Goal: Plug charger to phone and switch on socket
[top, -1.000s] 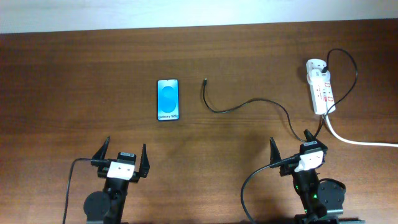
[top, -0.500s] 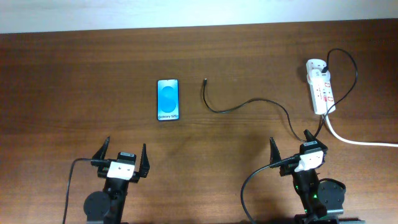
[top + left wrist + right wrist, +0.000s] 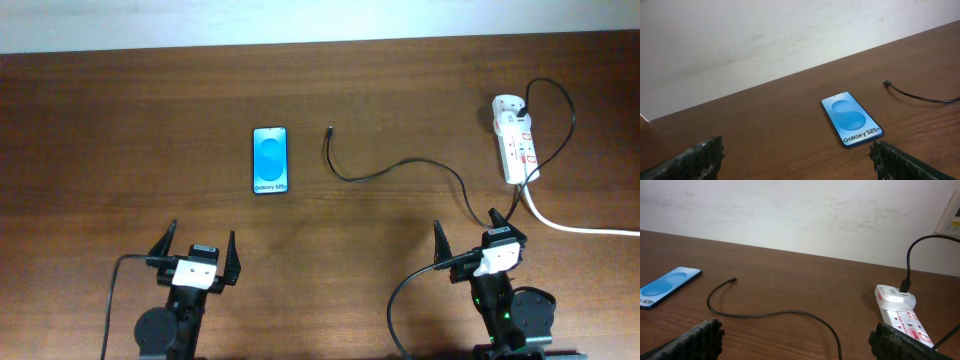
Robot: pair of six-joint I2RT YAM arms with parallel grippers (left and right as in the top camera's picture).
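Observation:
The phone (image 3: 270,160) lies flat on the table, blue screen up; it also shows in the left wrist view (image 3: 852,119) and the right wrist view (image 3: 667,287). The charger cable (image 3: 395,168) runs from its free plug tip (image 3: 330,129), just right of the phone, to the socket (image 3: 514,140) at the far right. The cable also shows in the right wrist view (image 3: 770,313), as does the socket (image 3: 900,311). My left gripper (image 3: 196,252) is open and empty near the front edge. My right gripper (image 3: 470,240) is open and empty, just in front of the cable.
A thick white cord (image 3: 570,224) leaves the socket toward the right edge. A pale wall (image 3: 765,35) rises behind the table's far edge. Black robot cables (image 3: 115,290) trail beside both arm bases.

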